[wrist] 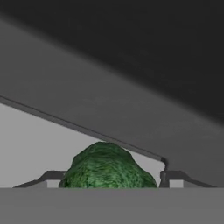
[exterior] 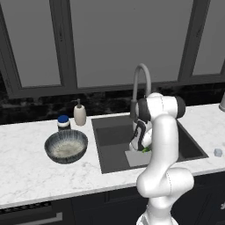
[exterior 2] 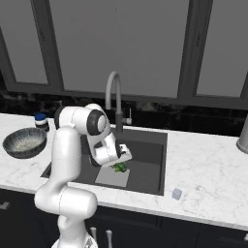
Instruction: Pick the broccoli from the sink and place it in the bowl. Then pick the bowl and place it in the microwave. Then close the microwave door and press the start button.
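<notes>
The broccoli (wrist: 107,168), a small green floret, lies on the pale floor patch of the dark sink (exterior: 112,132); it also shows as a green spot under the hand (exterior 2: 120,167) (exterior: 146,150). My gripper (wrist: 109,180) reaches down into the basin and is open, with one fingertip (wrist: 52,177) on each side of the floret and close to it. The blue-grey bowl (exterior: 66,146) stands upright on the marble counter to the left of the sink (exterior 2: 24,142), well apart from the gripper (exterior 2: 117,162).
A curved grey faucet (exterior: 140,81) rises behind the sink, just behind my arm. A soap bottle (exterior: 79,113) and a blue-lidded jar (exterior: 63,122) stand behind the bowl. A small pale cube (exterior 2: 177,193) sits on the counter right of the sink.
</notes>
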